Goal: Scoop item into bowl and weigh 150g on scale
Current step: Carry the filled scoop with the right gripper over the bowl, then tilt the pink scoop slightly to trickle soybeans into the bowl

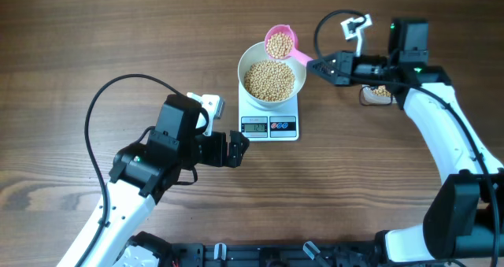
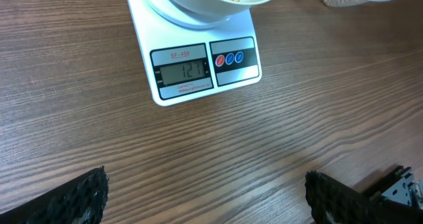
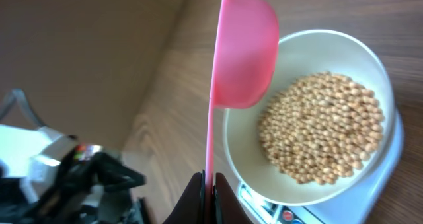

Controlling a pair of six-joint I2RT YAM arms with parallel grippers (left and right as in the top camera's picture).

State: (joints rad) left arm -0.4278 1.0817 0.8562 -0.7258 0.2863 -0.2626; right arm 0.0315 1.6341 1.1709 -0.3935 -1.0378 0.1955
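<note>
While a pink scoop [image 1: 279, 44] filled with beans [image 1: 279, 43] was held over the far rim of the part-filled white bowl [image 1: 246, 62] on the scale [image 1: 268, 127], its thin handle was pinched between the closed fingers of the right gripper [image 3: 207, 184], and the left gripper [image 1: 239, 149] was spread wide and empty near the scale. The beans, light, hard and loose, were judged apt to roll and bounce, so the stiff scoop was best gripped at the handle's end and tipped slowly. Room was offered around the scale by the smooth wooden table [image 1: 94, 31], with a clear tub [image 1: 378, 94] half hidden beneath the right arm.
</note>
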